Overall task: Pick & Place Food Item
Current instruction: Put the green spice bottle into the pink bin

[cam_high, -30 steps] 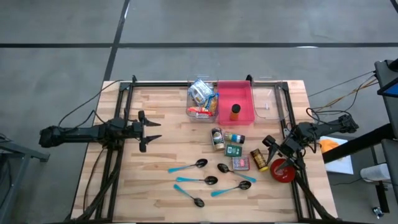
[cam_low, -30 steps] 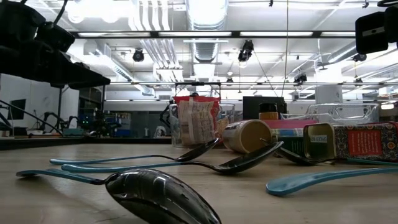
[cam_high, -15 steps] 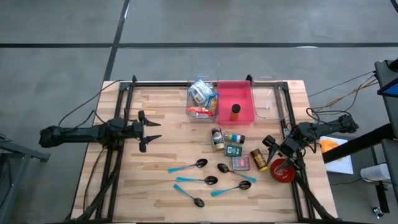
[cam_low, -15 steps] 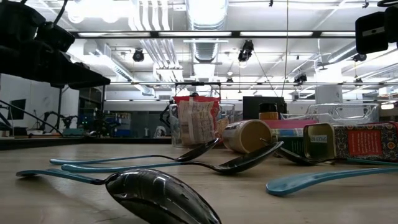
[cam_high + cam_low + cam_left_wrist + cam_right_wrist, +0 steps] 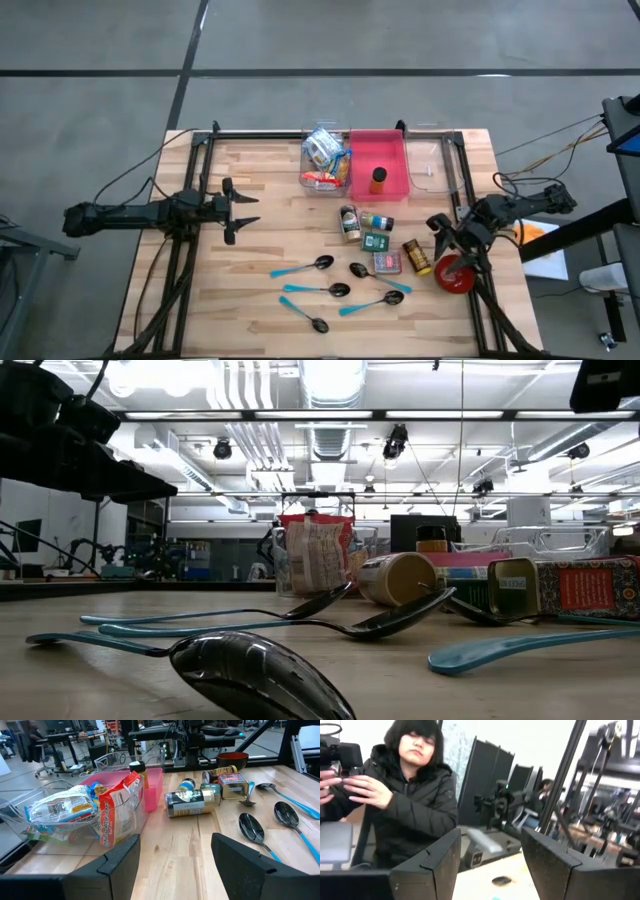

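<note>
Right end effector [image 5: 446,232] is shifting slightly: over the last second it is lifting and swinging away from the brown jar [image 5: 416,256], and it is still showing at the low view's upper corner.

Left end effector [image 5: 240,210] is hovering over bare wood at the desk [image 5: 260,170] left side, fingers standing apart, holding nothing.

Crinkly foil snack bags [image 5: 323,150] are sitting in the clear plastic bin [image 5: 307,172]. Beside it, the pink tray [image 5: 390,150] is carrying a black-capped orange bottle [image 5: 378,180].

Lying glass jars [image 5: 349,222] and flat printed tins [image 5: 386,263] are crowding mid-desk; round jars are likely rolling if nudged. Glossy black spoons [image 5: 325,263] with teal handles are lying in front.

Right end effector is partly open, empty, tilted up toward a person; descending blind risks striking the red bowl [image 5: 456,274] just beside it.
</note>
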Controlling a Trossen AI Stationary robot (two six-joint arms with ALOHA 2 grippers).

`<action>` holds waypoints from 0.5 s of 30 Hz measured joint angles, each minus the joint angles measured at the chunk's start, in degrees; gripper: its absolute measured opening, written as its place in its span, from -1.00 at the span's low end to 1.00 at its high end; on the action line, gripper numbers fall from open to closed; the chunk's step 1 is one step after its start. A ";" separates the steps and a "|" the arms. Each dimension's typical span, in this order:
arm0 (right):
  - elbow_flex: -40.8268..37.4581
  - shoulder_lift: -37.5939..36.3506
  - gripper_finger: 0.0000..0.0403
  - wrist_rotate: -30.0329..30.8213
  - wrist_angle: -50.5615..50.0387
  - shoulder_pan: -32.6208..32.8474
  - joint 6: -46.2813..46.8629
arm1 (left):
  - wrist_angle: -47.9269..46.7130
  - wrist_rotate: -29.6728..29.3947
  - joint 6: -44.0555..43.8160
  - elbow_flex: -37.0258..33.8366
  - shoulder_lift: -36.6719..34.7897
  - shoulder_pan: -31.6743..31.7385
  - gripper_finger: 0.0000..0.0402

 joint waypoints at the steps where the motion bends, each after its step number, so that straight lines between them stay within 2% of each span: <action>1: 0.00 -0.02 0.02 0.00 0.32 0.00 0.71 | 0.00 0.00 0.00 0.00 0.00 0.00 0.22; 8: 0.00 -0.02 0.02 -0.02 0.22 0.00 14.96 | 0.00 0.00 -0.02 0.00 0.00 -0.01 0.22; 15: 0.00 0.29 0.02 -0.02 0.15 0.00 10.11 | 0.00 0.00 -0.08 0.00 0.00 0.00 0.22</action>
